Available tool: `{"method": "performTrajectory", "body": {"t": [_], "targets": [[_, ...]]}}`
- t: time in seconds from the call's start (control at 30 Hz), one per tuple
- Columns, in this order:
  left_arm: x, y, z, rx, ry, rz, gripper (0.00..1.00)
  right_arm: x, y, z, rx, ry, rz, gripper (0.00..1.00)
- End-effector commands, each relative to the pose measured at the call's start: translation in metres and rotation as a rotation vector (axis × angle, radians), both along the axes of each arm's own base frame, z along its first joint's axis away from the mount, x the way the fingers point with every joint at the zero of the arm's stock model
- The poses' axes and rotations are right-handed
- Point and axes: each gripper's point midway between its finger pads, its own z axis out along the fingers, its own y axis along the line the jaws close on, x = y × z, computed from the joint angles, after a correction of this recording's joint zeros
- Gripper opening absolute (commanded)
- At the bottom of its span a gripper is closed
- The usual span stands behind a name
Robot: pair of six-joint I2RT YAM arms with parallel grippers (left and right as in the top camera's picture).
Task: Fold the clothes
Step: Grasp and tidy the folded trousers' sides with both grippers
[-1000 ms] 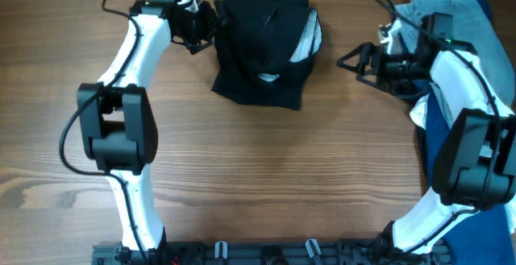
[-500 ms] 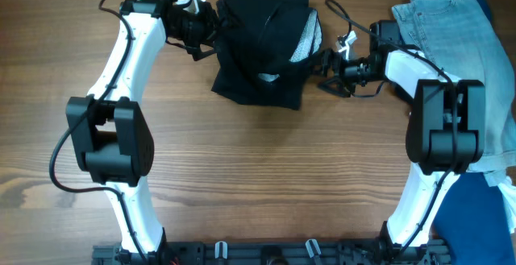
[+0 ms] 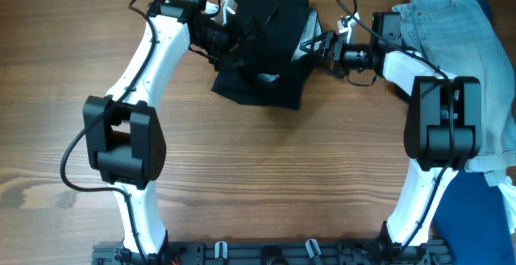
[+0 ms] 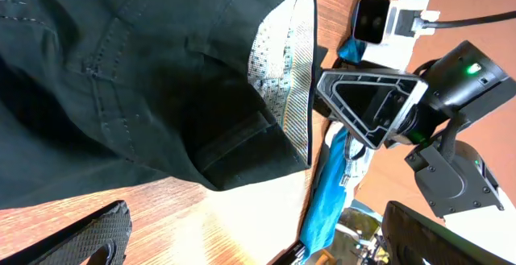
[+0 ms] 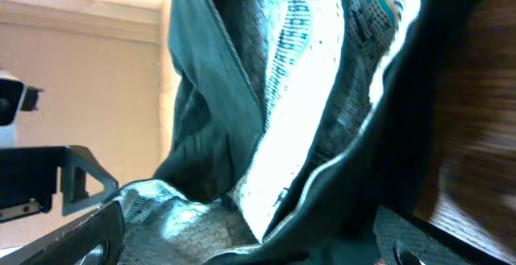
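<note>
Both my arms have closed in on the black garment over the last second: my right jaws have swung across from the jeans at the right edge of the tabletop to the garment's right side, and my left jaws now hang over its middle. Both pairs stand spread wide, pinching nothing. The garment lies bunched by the middle of the far edge, with pale dotted lining showing on its right.

Blue fabric beyond right edge
</note>
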Motion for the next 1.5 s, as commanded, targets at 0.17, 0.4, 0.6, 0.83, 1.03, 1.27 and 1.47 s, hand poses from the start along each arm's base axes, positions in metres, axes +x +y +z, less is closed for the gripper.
{"method": "performTrajectory", "body": {"t": [0.17,0.4,0.6,0.83,1.03,1.27,1.47], "targets": [[-0.006,-0.002,0.02,-0.021,-0.049,-0.024,1.0,-0.019,-0.012,-0.035,-0.087,0.262,-0.096,1.0],[-0.007,-0.002,0.019,-0.017,-0.063,-0.041,1.0,-0.008,-0.03,-0.041,-0.125,0.276,-0.177,1.0],[-0.017,0.0,0.016,-0.008,-0.008,-0.043,1.0,0.022,-0.025,-0.025,-0.087,0.169,-0.232,1.0],[-0.022,-0.008,0.022,-0.053,-0.014,-0.08,1.0,0.017,0.011,-0.028,-0.082,0.197,-0.205,1.0],[-0.028,-0.017,0.033,-0.139,0.002,-0.109,1.0,0.011,0.034,-0.043,-0.154,0.292,-0.276,1.0],[-0.028,-0.017,0.034,-0.143,0.001,-0.113,1.0,0.014,0.041,-0.043,-0.152,0.302,-0.307,1.0],[-0.018,-0.003,0.025,-0.073,-0.056,-0.105,1.0,0.009,0.017,-0.056,-0.19,0.383,-0.372,1.0]]}}
